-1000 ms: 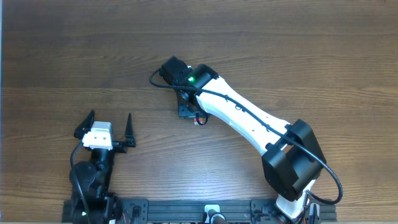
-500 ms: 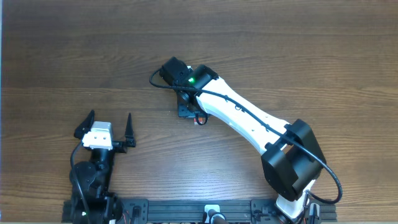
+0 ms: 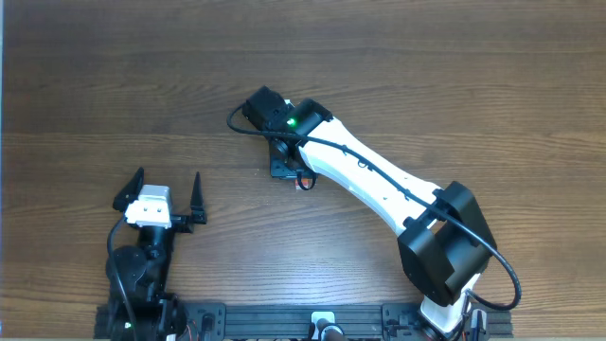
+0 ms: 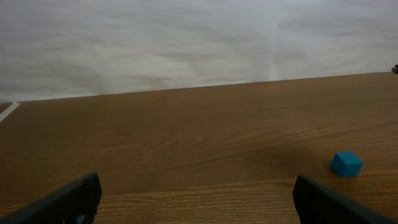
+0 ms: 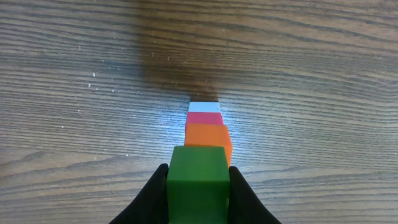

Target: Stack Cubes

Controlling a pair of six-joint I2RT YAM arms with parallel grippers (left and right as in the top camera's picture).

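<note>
Green cube [image 5: 199, 177] squeezed in the right claw [image 5: 198, 182], just above orange cube [image 5: 209, 135], pink cube [image 5: 200, 117] and white cube [image 5: 204, 107]. Left claw [image 4: 196, 190] wide open, blue cube [image 4: 346, 163] on the desk [image 4: 186, 137].

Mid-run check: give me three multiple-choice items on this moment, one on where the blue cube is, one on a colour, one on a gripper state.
1. Where is the blue cube?
A) alone on the table
B) on top of another cube
C) held off the surface

2. What colour is the cube in the right gripper?
A) white
B) green
C) orange

3. The left gripper is:
A) shut on a cube
B) shut, empty
C) open, empty

Answers: 1 A, it sits by itself on the wood. 2 B, the green cube sits between the fingers. 3 C, its fingers stand wide apart with nothing between them.
</note>
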